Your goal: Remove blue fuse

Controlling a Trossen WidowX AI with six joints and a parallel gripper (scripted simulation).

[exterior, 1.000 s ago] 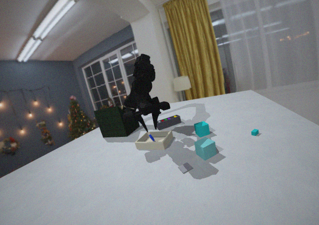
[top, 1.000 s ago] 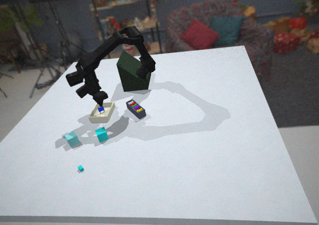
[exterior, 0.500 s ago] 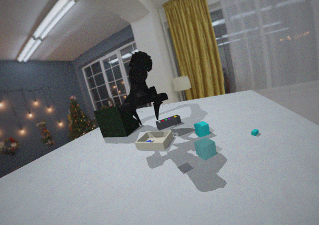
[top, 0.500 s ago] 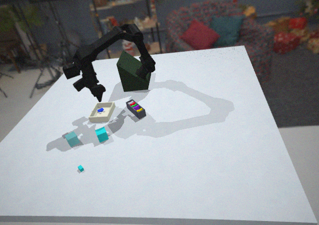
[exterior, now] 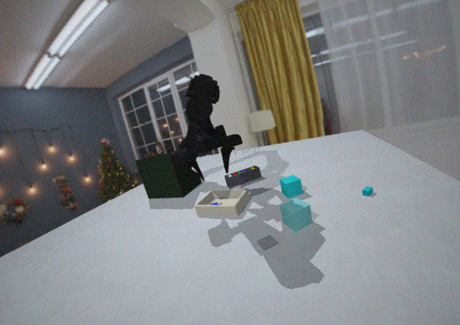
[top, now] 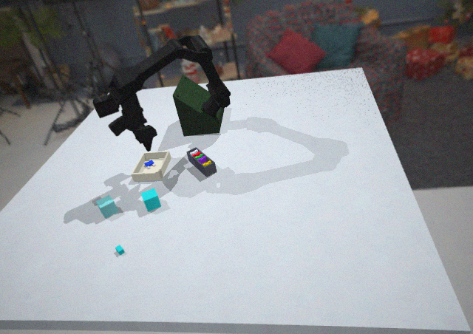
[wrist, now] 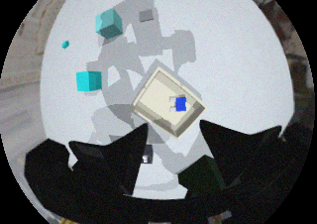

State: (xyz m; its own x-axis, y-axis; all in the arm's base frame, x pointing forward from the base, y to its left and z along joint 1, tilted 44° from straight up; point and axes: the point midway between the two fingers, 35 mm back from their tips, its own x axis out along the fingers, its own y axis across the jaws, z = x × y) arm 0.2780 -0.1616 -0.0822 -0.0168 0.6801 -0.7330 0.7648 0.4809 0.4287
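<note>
The white table carries everything, and my black arm arches over it from the dark green base block at the far side. My gripper hangs above the far edge of the tray, its fingers spread apart with nothing between them. In the wrist view the 2 dark fingers stand to either side of the tray below, well clear of it.

The tray is a shallow beige box sitting on the table, just left of the fuse block in the top view. The fuse block is a dark, narrow holder with a row of coloured fuses showing white, red, green, purple and yellow. It stands apart from the tray and from my gripper.

2 larger teal cubes sit nearer the front of the table than the tray, each beside the other but not touching. 1 tiny teal cube lies further out on its own.

The blue fuse lies on the floor of the tray, toward the far end, free of my fingers. The wrist view shows the blue fuse near one wall of the tray. The exterior view shows only a small blue streak of it inside the tray.
</note>
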